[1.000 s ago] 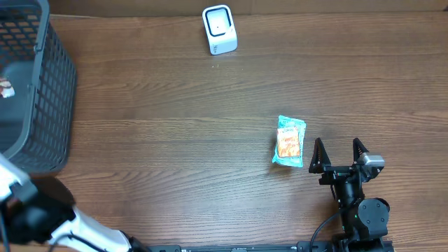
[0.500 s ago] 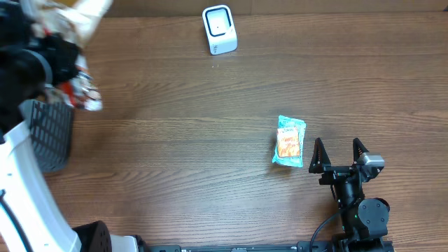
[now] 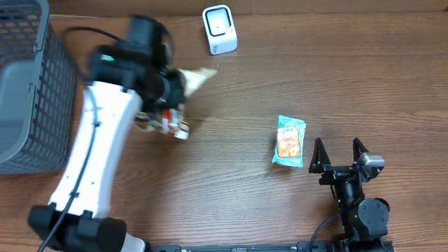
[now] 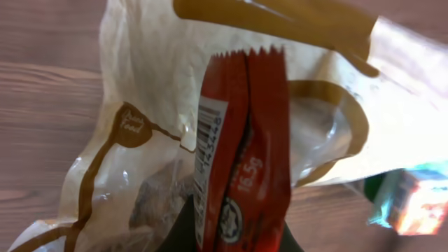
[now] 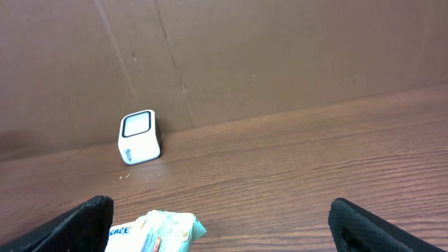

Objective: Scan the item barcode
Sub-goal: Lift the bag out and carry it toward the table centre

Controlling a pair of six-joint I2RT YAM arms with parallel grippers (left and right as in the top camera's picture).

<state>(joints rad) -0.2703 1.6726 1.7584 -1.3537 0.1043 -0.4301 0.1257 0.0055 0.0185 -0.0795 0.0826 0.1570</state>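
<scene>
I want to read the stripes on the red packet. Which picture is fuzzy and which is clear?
Overhead: the left arm and what it holds look smeared. Left wrist: the red packet and its barcode are fairly crisp; the teal packet in the corner is blurry. Right wrist: the scanner is clear.

top-down overhead and low right wrist view, scanner (image 3: pixel 220 29) shared

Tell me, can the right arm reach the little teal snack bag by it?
Probably yes. The right gripper is open, the teal snack bag lies just beside it on the table, and nothing stands between them.
</scene>
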